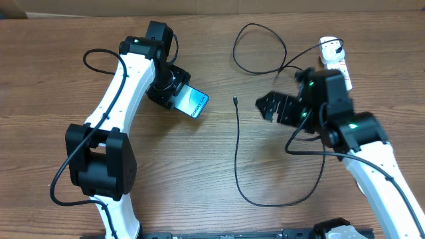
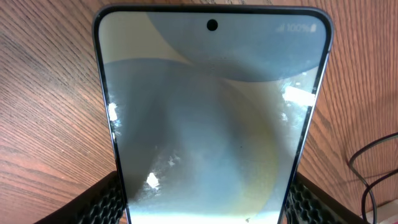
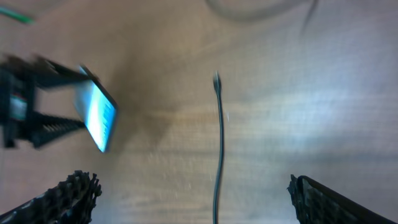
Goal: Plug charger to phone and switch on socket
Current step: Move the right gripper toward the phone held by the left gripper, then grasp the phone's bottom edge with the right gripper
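My left jaws are closed on the lower end of the slim rectangular smartphone with the pale blue-white screen and thin dark edge (image 2: 211,124), one ribbed pad on each long side. The phone is tilted up off the brown wooden surface (image 1: 53,40) with its free end pointing toward the middle. I'd expect glass and smooth metal to be slippery and easy to mark, so gripping across the narrow edges looks right to me. I'd keep the squeeze modest.

My right jaws are spread wide and hold nothing. They hover above the long thin black charger cable (image 3: 219,143), which runs up between them to its small black connector tip (image 3: 216,78). The tip lies flat on the surface, apart from the phone, with bare wood between the two.

The cable is light and limp, and I judge it will flop if taken far back. I'd pinch it just behind the tip, where it is stiffest.

Further out, the small white elongated power strip (image 1: 334,60) sits at the far right, partly hidden by my right arm. I cannot make out its switch.
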Controlling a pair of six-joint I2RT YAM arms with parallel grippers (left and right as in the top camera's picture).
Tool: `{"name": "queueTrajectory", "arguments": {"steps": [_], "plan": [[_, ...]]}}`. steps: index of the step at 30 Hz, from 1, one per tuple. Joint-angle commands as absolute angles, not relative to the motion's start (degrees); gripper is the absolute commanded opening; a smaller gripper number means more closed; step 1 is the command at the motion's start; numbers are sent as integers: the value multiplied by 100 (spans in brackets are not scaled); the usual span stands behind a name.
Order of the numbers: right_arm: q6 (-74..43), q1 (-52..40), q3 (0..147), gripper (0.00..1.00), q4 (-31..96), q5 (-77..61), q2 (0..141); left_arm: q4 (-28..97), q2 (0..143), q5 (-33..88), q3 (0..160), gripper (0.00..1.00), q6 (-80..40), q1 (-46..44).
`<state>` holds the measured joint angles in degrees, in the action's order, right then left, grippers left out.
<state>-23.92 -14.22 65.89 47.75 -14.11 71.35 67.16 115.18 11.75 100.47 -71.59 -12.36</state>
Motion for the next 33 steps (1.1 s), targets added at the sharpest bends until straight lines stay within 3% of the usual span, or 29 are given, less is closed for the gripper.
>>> {"name": "queueTrajectory", "arguments": {"steps": [1, 2, 3, 13, 24, 33], "plan": [[-2185, -1352, 6632, 93, 4748, -1603, 7175, 6711, 11290, 1210, 10213, 4, -7043, -1236], [-2250, -1347, 6471, 84, 4469, -2200, 7273, 6718, 11290, 1216, 10213, 4, -7046, -1234], [-2274, -1365, 6359, 82, 4261, -2445, 7319, 6711, 11290, 1243, 10213, 4, -7046, -1234], [-3393, -1984, 5089, 78, 1723, -2733, 7804, 6486, 11290, 1656, 10213, 4, -7050, -1236], [-4099, -2303, 5024, 66, 362, -3310, 8648, 6486, 11290, 1811, 10213, 4, -7137, -1258], [-4569, -2749, 5024, 62, -196, -2552, 9015, 6571, 11290, 2064, 10213, 4, -7137, -1256]]}}
